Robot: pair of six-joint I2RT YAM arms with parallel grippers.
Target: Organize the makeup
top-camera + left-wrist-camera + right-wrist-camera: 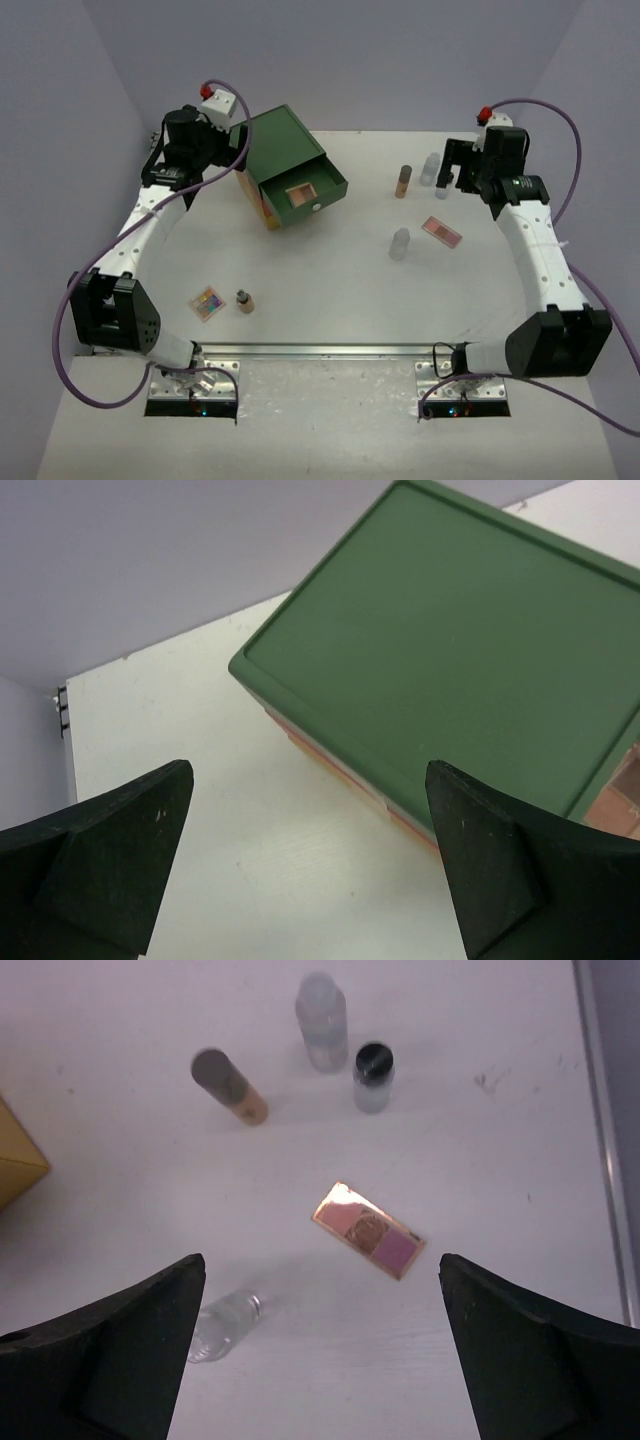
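The makeup is scattered on the white table. A pink palette (pixel 441 231) (pixel 368 1230) and a clear bottle (pixel 400 243) (pixel 225 1325) lie below my right gripper (pixel 452 170) (pixel 320 1360), which is open, empty and held above them. Farther off stand a tan dark-capped bottle (pixel 403 181) (pixel 230 1087), a clear bottle (pixel 430 168) (pixel 322 1022) and a small dark-capped bottle (pixel 443 185) (pixel 372 1077). A multicoloured palette (pixel 208 302) and a small tan bottle (pixel 245 300) sit near the front left. My left gripper (pixel 222 148) (pixel 310 880) is open and empty beside the box.
The green three-drawer box (pixel 290 165) (pixel 450 650) stands at the back left, its top drawer pulled out with a pink-brown palette (pixel 300 192) inside. Its yellow corner (pixel 15 1160) shows at the left of the right wrist view. Grey walls enclose the table.
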